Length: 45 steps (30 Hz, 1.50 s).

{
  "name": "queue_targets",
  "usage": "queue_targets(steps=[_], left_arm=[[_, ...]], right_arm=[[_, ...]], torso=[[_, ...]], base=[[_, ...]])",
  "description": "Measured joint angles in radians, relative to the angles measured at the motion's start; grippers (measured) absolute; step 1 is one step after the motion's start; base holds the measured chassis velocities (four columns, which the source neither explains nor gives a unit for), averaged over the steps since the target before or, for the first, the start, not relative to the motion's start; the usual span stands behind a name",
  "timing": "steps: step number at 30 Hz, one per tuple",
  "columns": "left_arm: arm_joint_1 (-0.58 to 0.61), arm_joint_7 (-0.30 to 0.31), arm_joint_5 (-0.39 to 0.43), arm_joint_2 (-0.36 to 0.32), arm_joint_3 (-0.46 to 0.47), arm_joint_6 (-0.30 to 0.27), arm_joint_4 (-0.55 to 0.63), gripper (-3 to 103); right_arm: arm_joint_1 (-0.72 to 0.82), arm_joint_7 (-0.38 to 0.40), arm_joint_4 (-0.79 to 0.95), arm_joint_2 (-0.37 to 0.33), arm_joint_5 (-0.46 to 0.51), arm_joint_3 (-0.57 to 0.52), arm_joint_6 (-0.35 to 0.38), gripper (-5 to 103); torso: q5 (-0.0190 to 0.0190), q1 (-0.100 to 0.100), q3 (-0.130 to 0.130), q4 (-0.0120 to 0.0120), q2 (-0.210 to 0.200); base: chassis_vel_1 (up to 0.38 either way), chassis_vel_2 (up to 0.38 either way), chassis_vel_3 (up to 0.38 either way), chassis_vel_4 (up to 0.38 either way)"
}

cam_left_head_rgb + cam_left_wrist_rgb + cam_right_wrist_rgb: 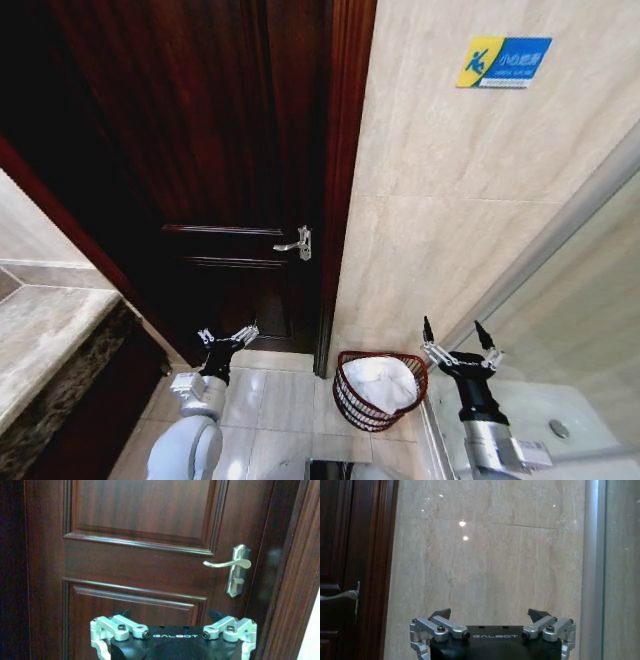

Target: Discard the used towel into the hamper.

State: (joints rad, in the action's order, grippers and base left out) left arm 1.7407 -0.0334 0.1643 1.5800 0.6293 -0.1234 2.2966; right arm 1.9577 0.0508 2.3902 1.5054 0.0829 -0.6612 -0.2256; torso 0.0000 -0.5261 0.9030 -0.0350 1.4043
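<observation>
Right tool (459, 339) splayed beside ribbed wire hamper (350, 398); soft white towel (381, 383) inside.

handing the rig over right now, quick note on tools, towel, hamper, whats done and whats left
Left tool: open, holding nothing, raised in front of the dark wooden door.
Right tool: open, holding nothing, raised to the right of the hamper, facing the tiled wall.
Hamper: on the floor at the foot of the wall, just right of the door frame, between the two arms.
Towel: white, bunched inside the hamper.
Done: towel is in the hamper, both tools are free.
Left: nothing visible on the discard itself; the arms are not parked.
</observation>
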Motion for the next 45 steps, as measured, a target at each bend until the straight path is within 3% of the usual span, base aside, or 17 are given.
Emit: queue_targets(steps=[45], left_arm=[[0.0,0.0,0.0,0.0,0.0,0.0,0.0,100]], right_arm=[[0.0,0.0,0.0,0.0,0.0,0.0,0.0,100]], torso=[[0.0,0.001,-0.001,0.0,-0.002]], base=[[-0.014,-0.017,0.011,0.017]])
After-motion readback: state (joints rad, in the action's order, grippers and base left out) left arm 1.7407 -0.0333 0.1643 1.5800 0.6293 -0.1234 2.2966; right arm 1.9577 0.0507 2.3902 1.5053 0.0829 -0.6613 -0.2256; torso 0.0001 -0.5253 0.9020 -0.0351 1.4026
